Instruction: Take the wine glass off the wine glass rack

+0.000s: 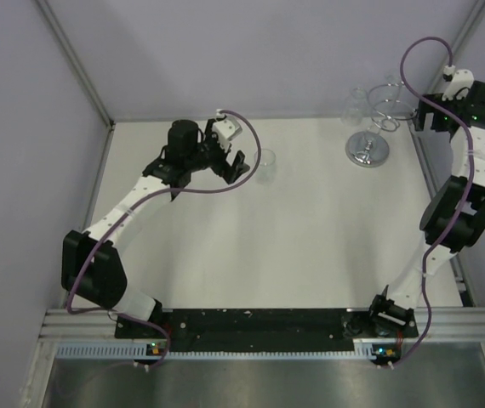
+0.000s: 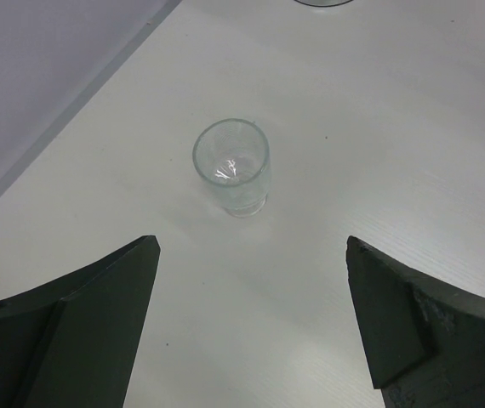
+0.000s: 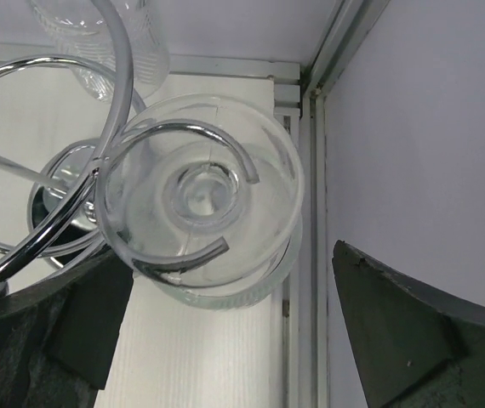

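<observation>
The left wrist view shows the left gripper (image 2: 251, 248) agape, empty, with a standing glass (image 2: 232, 174) at 12 o'clock. The right wrist view shows the right gripper (image 3: 225, 280) spread near the wine glass (image 3: 204, 200), which hangs in the wine glass rack (image 3: 174, 126) on the white table (image 1: 310, 246). Lilac walls (image 1: 225, 51) stand behind.

One clear glass (image 2: 232, 170), small, upright, mouth up, on a white table (image 2: 379, 127). Left gripper (image 2: 251, 246) was near it and not touching, its two dark fingers (image 2: 81, 331) spread wide. A lilac wall (image 2: 47, 59) stood at the upper left.
</observation>
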`<state>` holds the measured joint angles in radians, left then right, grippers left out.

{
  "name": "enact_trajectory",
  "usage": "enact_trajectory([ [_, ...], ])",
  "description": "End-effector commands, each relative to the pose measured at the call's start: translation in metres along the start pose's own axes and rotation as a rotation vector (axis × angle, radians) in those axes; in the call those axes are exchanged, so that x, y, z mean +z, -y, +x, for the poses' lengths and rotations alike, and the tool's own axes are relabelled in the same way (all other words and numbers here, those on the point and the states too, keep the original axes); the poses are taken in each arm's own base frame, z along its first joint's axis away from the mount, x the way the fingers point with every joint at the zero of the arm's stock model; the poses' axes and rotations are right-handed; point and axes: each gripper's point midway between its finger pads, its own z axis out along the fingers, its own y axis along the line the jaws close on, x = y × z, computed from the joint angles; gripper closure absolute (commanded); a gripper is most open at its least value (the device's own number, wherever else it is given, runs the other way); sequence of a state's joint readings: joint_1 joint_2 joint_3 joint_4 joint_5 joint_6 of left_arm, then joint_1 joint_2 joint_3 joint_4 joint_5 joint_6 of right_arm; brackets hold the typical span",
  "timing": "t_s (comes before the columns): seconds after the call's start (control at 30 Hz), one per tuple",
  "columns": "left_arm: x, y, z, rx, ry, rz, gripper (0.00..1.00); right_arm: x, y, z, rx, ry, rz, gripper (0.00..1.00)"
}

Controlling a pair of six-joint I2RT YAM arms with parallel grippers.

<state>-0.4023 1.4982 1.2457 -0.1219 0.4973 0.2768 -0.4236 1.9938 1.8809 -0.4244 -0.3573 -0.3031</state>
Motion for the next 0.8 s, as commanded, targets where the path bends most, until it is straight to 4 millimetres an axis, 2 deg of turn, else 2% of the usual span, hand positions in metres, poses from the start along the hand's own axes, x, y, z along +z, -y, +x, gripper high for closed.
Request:
enact_trajectory([
  [0.0,-0.002,-0.014,-0.018,0.059,0.018,-0.061,0.04,0.008,0.007,-0.030,-0.040,0.129,-0.013,0.01],
  [0.2,-0.004,-0.015,-0.014,0.042,-0.009,-0.067,0.03,0.016,0.005,-0.028,-0.055,0.148,-0.037,0.01],
  [0.4,0.002,-0.019,-0.017,0.050,-0.018,-0.066,0.03,0.020,0.000,-0.019,-0.076,0.155,-0.061,0.03],
  [0.6,0.005,-0.022,-0.022,0.063,-0.007,-0.066,0.03,0.017,-0.007,-0.017,-0.087,0.158,-0.086,0.13],
  [0.77,0.006,-0.023,-0.023,0.066,-0.003,-0.067,0.03,0.008,-0.011,-0.015,-0.109,0.160,-0.091,0.29],
])
